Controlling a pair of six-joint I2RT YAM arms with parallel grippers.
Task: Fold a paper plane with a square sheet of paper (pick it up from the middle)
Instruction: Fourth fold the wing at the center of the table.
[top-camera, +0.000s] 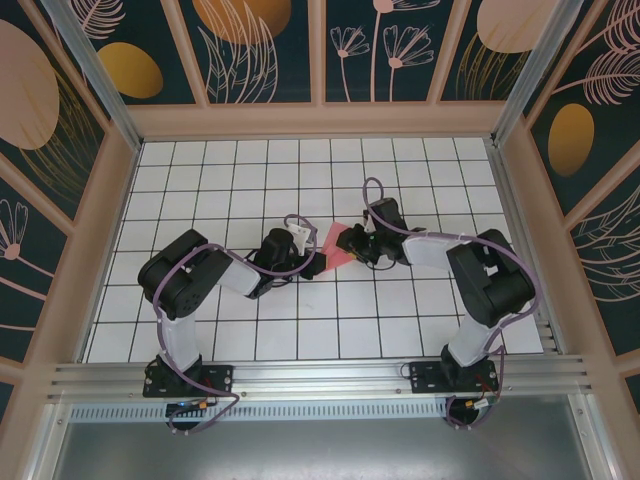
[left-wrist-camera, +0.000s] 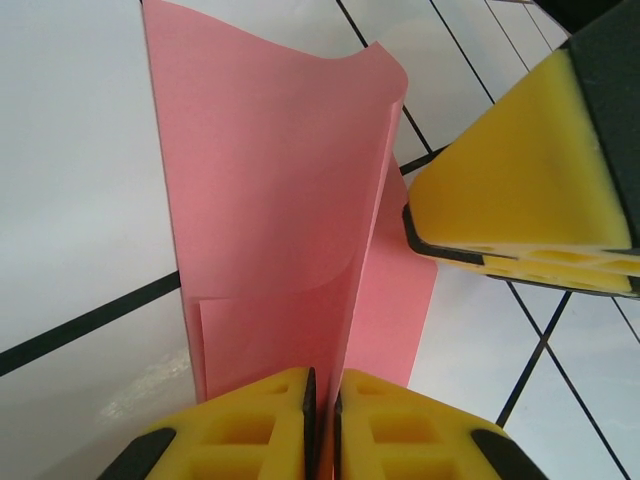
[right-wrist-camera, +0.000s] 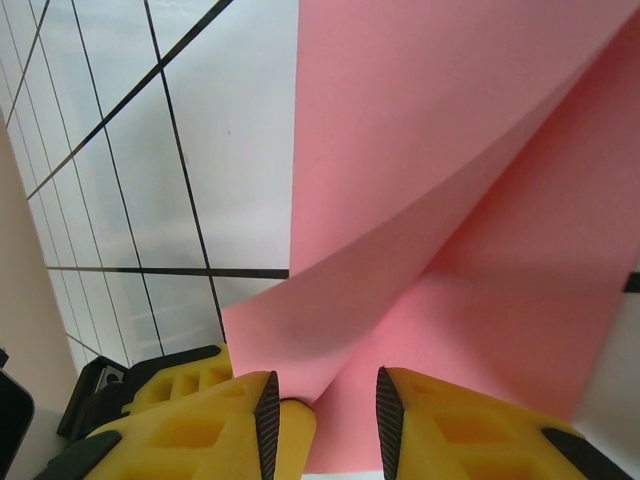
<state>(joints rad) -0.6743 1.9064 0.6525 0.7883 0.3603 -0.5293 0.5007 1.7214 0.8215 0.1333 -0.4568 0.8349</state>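
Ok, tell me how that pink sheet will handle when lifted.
Probably floppy: the pink sheet curls over beyond the pinching left gripper. Likely light, since a narrow pinch holds a flap upright. It should crease easily; one fold already shows.

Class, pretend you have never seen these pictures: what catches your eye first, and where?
A pink sheet, part-folded, rises from the middle of the gridded table. The left gripper pinches its edge between yellow fingers; the right gripper straddles another fold, jaws apart.
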